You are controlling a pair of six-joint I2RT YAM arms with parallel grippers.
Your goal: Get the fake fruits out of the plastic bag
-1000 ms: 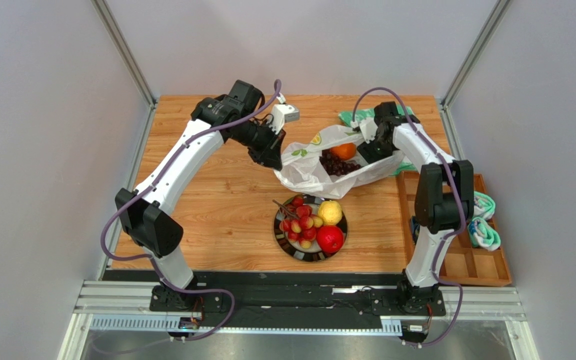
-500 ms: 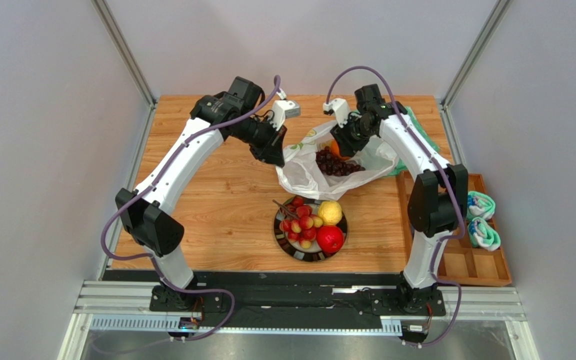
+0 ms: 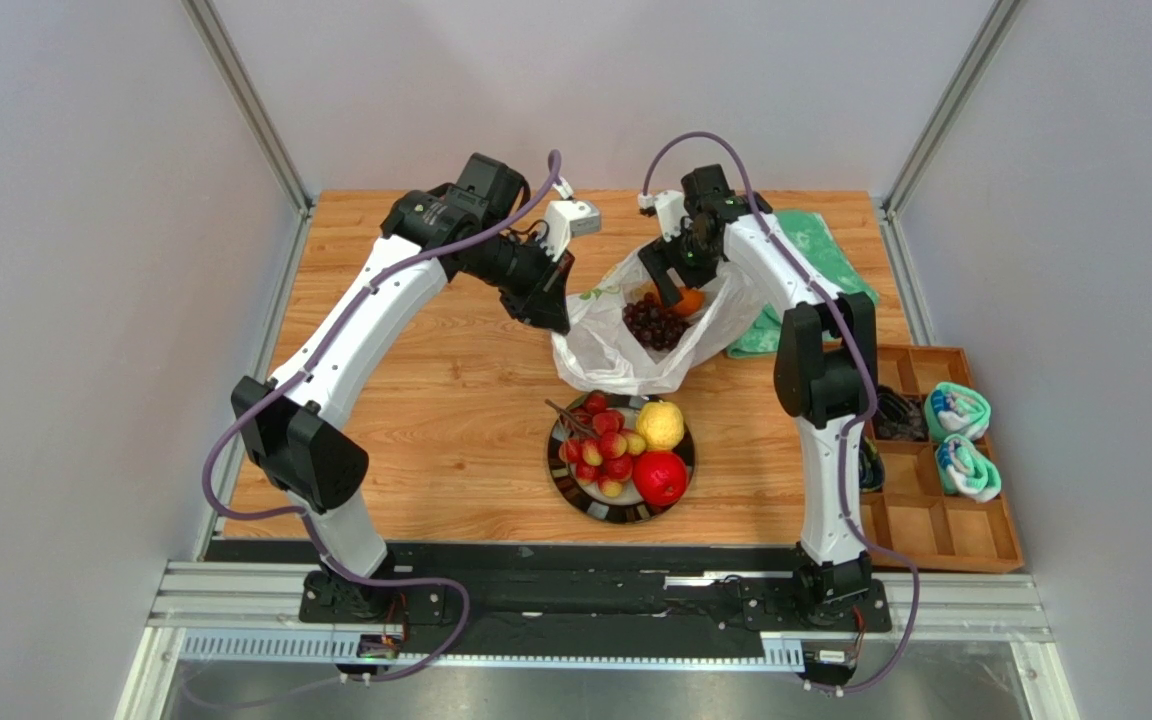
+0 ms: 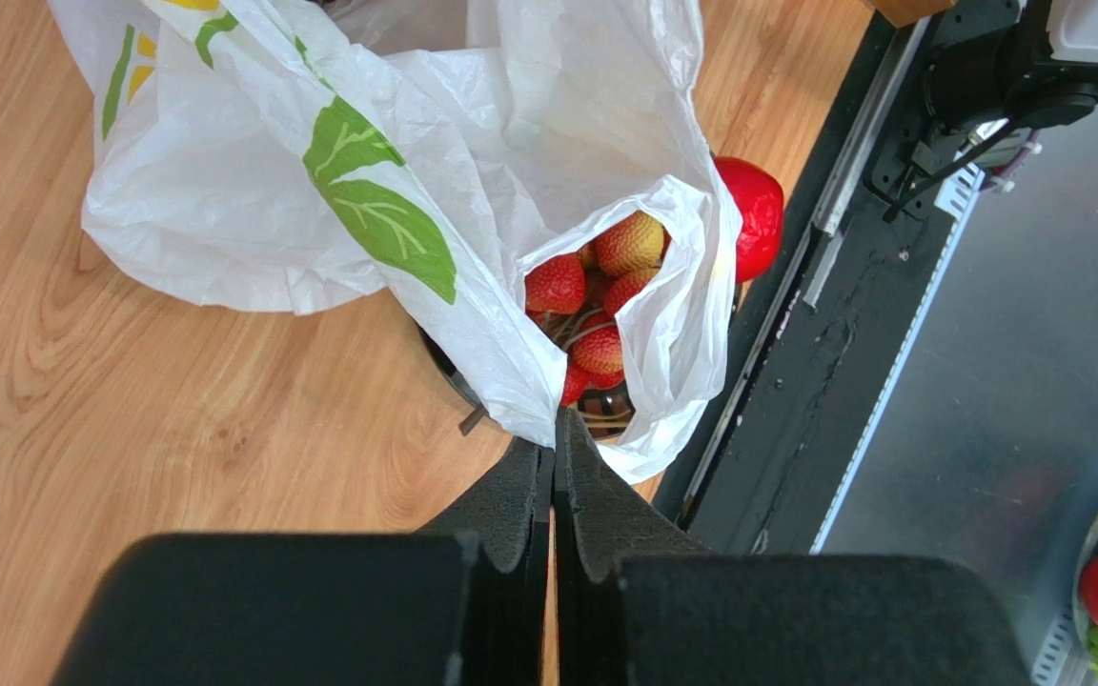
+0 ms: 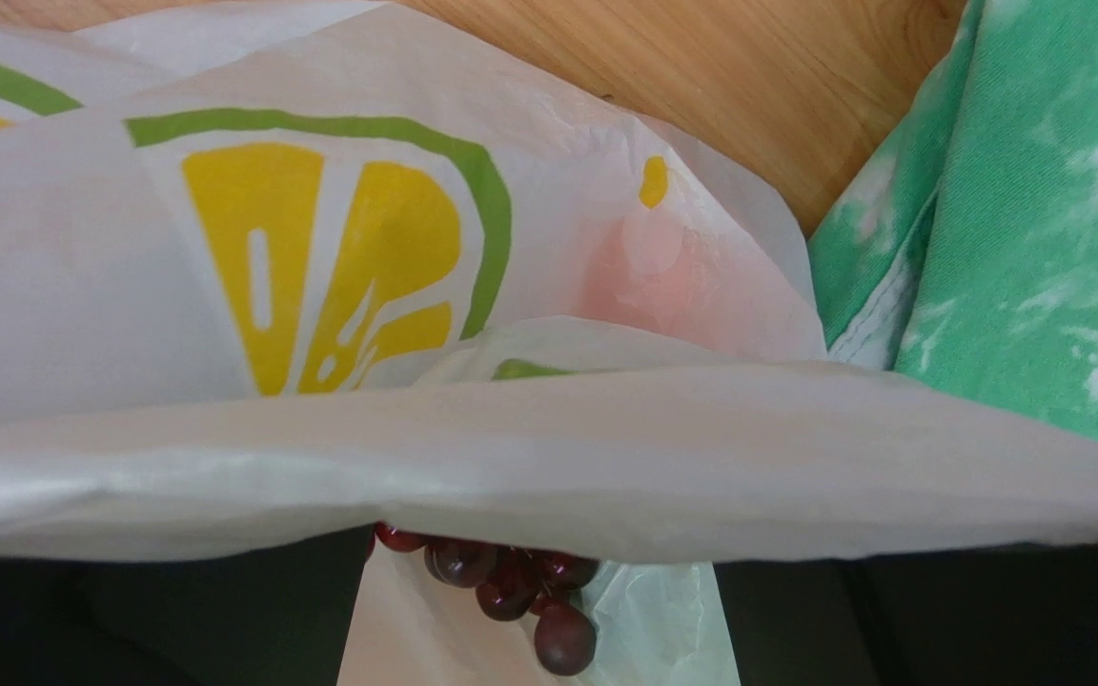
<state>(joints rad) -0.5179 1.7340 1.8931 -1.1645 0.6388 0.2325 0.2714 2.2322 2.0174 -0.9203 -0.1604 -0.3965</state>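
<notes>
From above, I see the plastic bag (image 3: 605, 357) lying on the table (image 3: 432, 405) just beyond the plate (image 3: 564, 483), with its mouth lifted open. My left claw (image 3: 552, 311) is at the bag's left edge and my right claw (image 3: 672, 270) is at its far rim. Inside the bag lie the grapes (image 3: 654, 321), with the orange (image 3: 689, 302) touching them on the far side. On the plate sit the berry cluster (image 3: 603, 447), the lemon (image 3: 660, 425) and the apple (image 3: 660, 477). A green cloth (image 3: 808, 248) lies beside the bag on the right.

On the left wrist camera, my left claw is clenched on a fold of the bag's edge. Past it, the berry cluster and the apple show on the plate.

On the right wrist camera, my right claw is released, its fingers spread wide with the bag's rim stretched across them. The grapes show in the gap, and the green cloth is at upper right.
</notes>
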